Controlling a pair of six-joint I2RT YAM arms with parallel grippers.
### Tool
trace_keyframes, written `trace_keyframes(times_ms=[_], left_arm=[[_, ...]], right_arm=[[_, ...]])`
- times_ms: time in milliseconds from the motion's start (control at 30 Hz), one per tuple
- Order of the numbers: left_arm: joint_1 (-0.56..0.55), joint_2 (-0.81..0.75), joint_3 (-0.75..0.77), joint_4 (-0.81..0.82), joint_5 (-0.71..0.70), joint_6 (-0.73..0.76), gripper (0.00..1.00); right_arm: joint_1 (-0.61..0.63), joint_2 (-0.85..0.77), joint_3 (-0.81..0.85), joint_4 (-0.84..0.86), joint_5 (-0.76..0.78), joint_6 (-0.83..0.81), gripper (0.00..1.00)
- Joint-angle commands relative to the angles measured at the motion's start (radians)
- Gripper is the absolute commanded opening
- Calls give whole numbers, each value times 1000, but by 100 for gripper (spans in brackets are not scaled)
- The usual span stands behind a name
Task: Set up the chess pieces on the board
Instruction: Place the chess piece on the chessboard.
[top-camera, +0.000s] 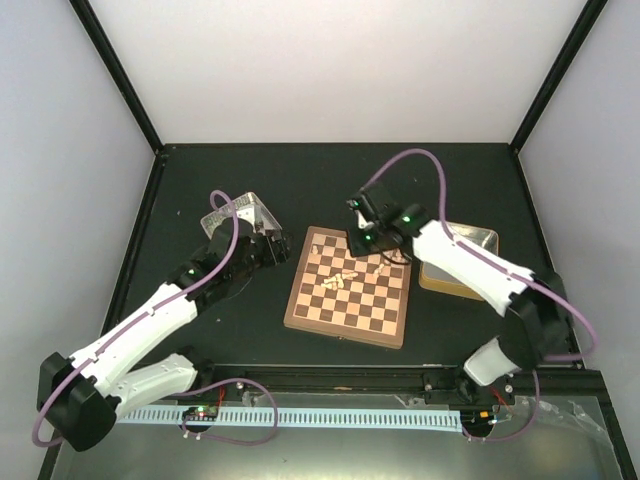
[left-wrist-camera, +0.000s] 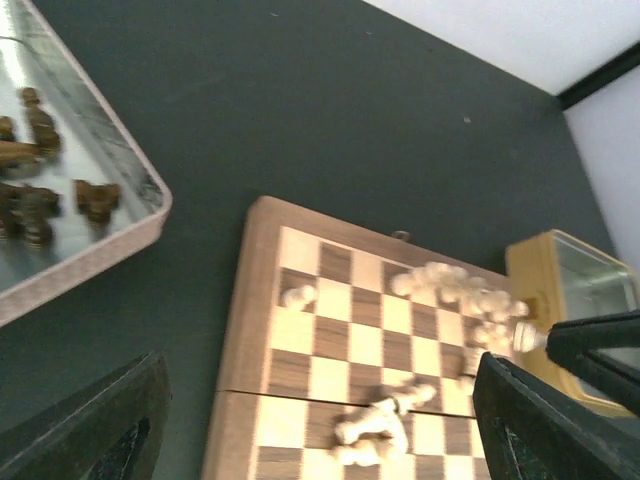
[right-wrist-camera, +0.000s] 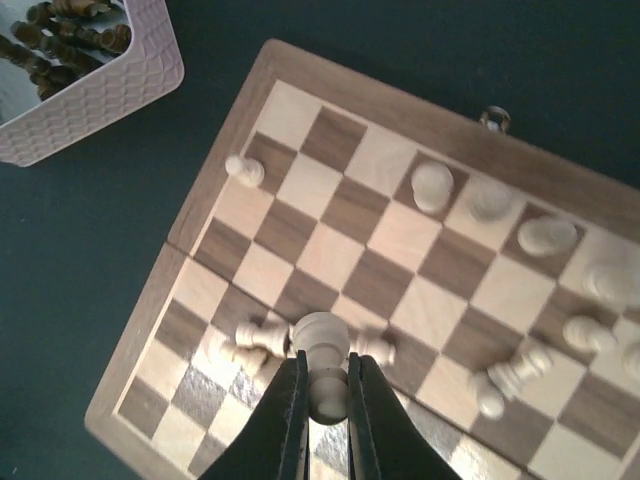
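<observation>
A cream piece (right-wrist-camera: 320, 345) is pinched between the right fingers (right-wrist-camera: 288, 420), with the board (right-wrist-camera: 372, 95) beneath them. The left fingers (left-wrist-camera: 110, 430) are spread wide, the board seen between them.

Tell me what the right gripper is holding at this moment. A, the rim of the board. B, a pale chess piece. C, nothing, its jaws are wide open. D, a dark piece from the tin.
B: in the right wrist view the right gripper is shut on a pale chess piece, which it holds over the board.
</observation>
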Motion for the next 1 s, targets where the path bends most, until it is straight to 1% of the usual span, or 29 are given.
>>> trace_keyframes(times_ms=[0, 233, 367, 600, 733, 967], left_arm=[[32, 6, -8, -71, -94, 58, 84], [78, 3, -82, -36, -51, 53, 81], [95, 3, -96, -19, -24, 52, 80], [103, 21, -100, -8, -4, 57, 79], [105, 33, -102, -10, 14, 56, 79], [110, 56, -92, -13, 49, 56, 78]], right_arm=[[35, 177, 187, -144, 64, -75, 1], [73, 413, 406, -228, 81, -102, 1], [86, 500, 479, -257, 103, -110, 1], [85, 615, 561, -278, 150, -108, 1], [85, 673, 613, -294, 145, -112, 2], [85, 703, 646, -305, 171, -102, 7]])
